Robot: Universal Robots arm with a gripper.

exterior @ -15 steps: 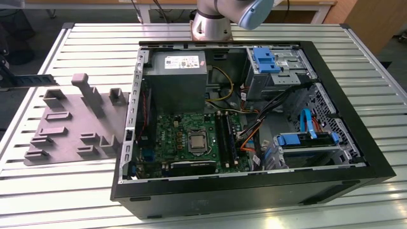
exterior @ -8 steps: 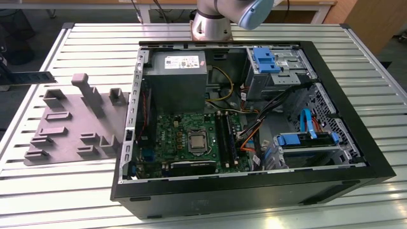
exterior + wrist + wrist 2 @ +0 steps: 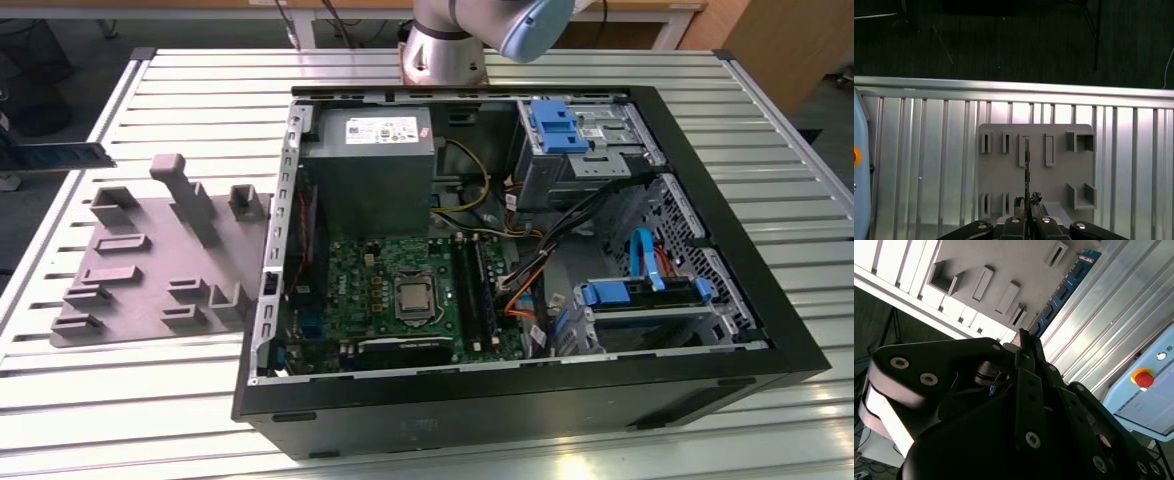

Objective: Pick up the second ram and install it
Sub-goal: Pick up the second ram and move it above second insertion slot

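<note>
Exterior view: an open computer case lies on its side on a slatted table, toward the edge at the exterior view's right. Inside it, the green motherboard faces up, and the long black memory slots run beside the processor socket. A grey holder plate with raised blocks lies flat on the table beside the case, toward the edge at the exterior view's left. The base of the arm stands at the table's far edge. The second ram enters the picture at the exterior view's left border, level, clear of the holder plate and well apart from the case.

Second wrist view: the gripper is closed on one end of the second ram, and the bluish board with its dark chips extends away from the fingertips over the table slats beside the holder plate. A pale blue control box with a red button sits near the table's edge.

First wrist view: the second ram appears edge-on as a thin line, clamped in the gripper and crossing the holder plate in line with one of its slots.
</note>
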